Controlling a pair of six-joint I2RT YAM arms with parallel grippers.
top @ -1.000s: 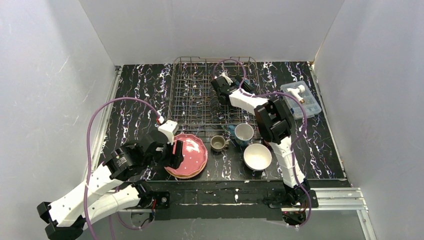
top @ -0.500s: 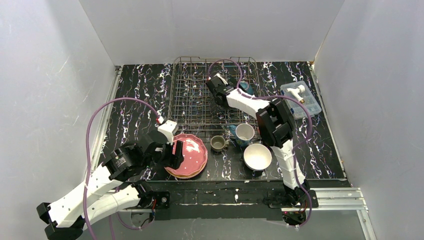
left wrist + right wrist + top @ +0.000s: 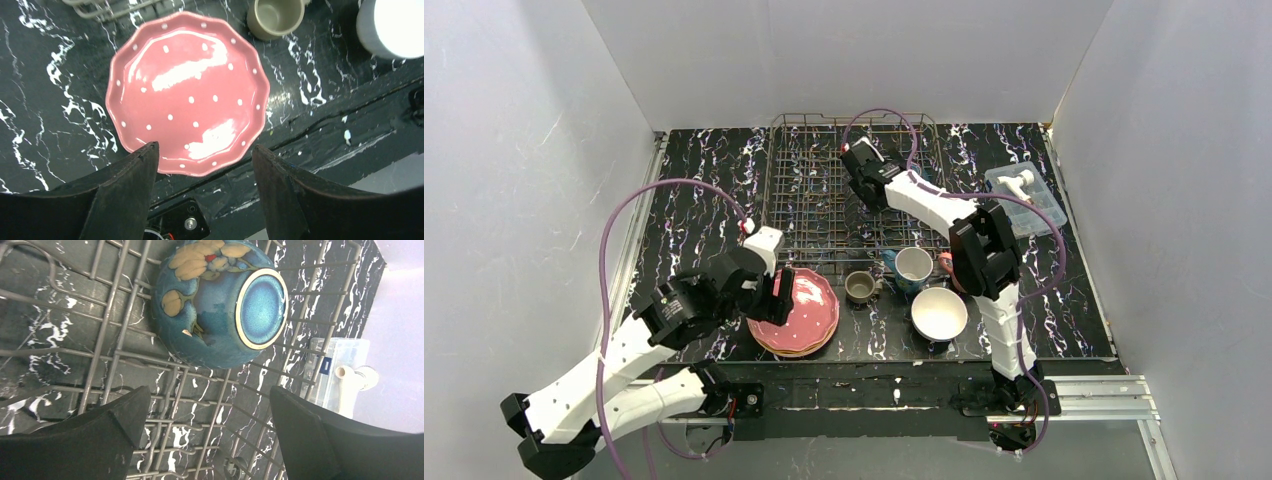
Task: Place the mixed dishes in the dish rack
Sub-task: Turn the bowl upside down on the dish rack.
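The rack point(image 3: 849, 190) stands at the middle of the bench's point(image 3: 694, 180) far edge. The right gripper point(image 3: 207, 395) hangs over the rack's far right part with its fingers spread wide and nothing between them. Just beyond the fingertips a teal bowl point(image 3: 220, 302) with a flower pattern lies among the wires. Its foot ring faces the wrist camera, and it does not touch either finger.

The left gripper point(image 3: 205, 150) hovers over the stack of plates point(image 3: 799, 345), which lies by the near edge, left of the middle. Its fingers are also spread and hold nothing. The top plate is the pink plate point(image 3: 187, 92), lying flat with its face up, and orange and yellow rims show beneath it.

Right of the stack, just before the rack's near side, an olive mug point(image 3: 860, 286) stands upright. A blue mug point(image 3: 912, 266) stands just beside it on the right. A white bowl point(image 3: 939, 313) sits nearer the near edge, open side up, close to the right arm. A clear box point(image 3: 1026, 198) rests near the far right corner, beside the rack.
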